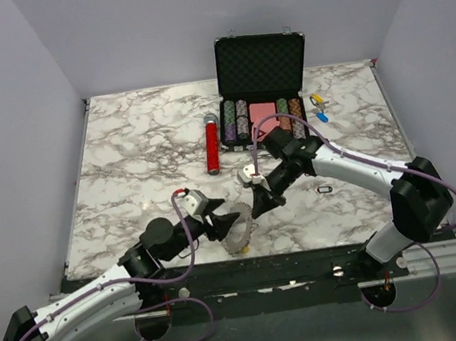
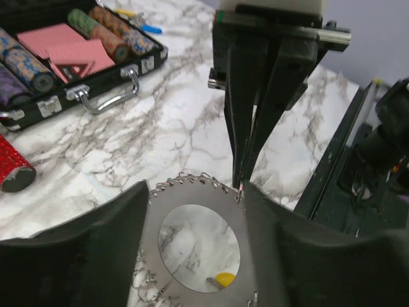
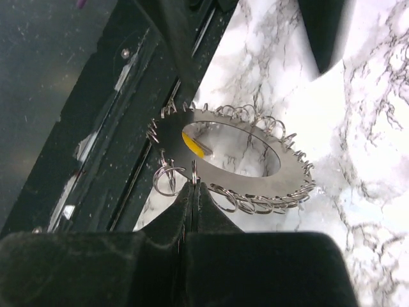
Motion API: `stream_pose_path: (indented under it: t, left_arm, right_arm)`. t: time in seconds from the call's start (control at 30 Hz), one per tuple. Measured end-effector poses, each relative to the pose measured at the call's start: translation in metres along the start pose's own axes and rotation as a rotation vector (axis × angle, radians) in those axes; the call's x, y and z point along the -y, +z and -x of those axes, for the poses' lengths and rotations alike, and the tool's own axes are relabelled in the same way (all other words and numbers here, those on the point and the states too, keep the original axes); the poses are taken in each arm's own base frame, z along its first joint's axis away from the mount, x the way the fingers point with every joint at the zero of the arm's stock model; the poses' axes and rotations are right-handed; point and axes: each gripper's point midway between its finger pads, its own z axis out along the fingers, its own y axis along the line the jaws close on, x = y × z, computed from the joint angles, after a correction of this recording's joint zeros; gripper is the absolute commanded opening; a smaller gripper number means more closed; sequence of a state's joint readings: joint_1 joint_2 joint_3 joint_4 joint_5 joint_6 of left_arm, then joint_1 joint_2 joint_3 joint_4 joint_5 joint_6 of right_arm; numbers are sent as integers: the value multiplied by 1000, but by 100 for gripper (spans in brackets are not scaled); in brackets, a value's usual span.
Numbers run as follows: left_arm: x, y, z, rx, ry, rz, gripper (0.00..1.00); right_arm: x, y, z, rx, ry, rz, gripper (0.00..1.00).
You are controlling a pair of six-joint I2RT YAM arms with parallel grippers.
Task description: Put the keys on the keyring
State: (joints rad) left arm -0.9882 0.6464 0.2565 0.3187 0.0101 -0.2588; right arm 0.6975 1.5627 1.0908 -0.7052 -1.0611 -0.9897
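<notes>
Both grippers at the keyring (image 3: 255,180), on the near side of the poker-chip case (image 1: 260,65)
Left gripper (image 1: 225,224) jaws open on either side of the keyring's flat disc, disc tilted; right gripper (image 3: 193,189) jaws pressed together, tips touching the rim among the small loops, can't tell if a loop is caught. Dark-tagged key (image 1: 325,189) lies loose on the surface (image 1: 124,150) near-right of the case; blue/yellow-tagged keys (image 1: 318,106) just right of it, red cylinder (image 1: 211,143) just left
</notes>
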Motion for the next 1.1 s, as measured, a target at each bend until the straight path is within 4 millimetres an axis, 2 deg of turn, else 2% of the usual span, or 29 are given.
stream_pose_path:
  t: [0.03,0.07,0.2,0.3,0.47,0.57,0.83,1.1]
  left_arm:
    - [-1,-4,7,31,-3,8,88]
    - [-2,-10,15,69,-2,13,91]
    - [0,-29,33,200,-3,-2,89]
    - [4,-32,29,225,16,-36,82]
    - [11,-14,2,85,75,-84,81]
    - [15,-2,-5,17,115,-106,81]
    - [26,19,7,25,185,-164,72]
    - [34,32,-1,22,184,-203,66]
  right_arm:
    - [-2,-2,0,-14,-10,-1,1]
    - [-4,-6,0,-35,-24,-4,1]
    - [-5,-19,5,-102,-68,-17,1]
    - [-3,-29,10,-161,-93,-31,1]
    - [-5,-42,10,-244,-99,-46,1]
    - [-9,-45,8,-271,-92,-49,1]
    - [-12,-48,9,-283,-76,-60,2]
    - [-14,-48,10,-275,-51,-61,2]
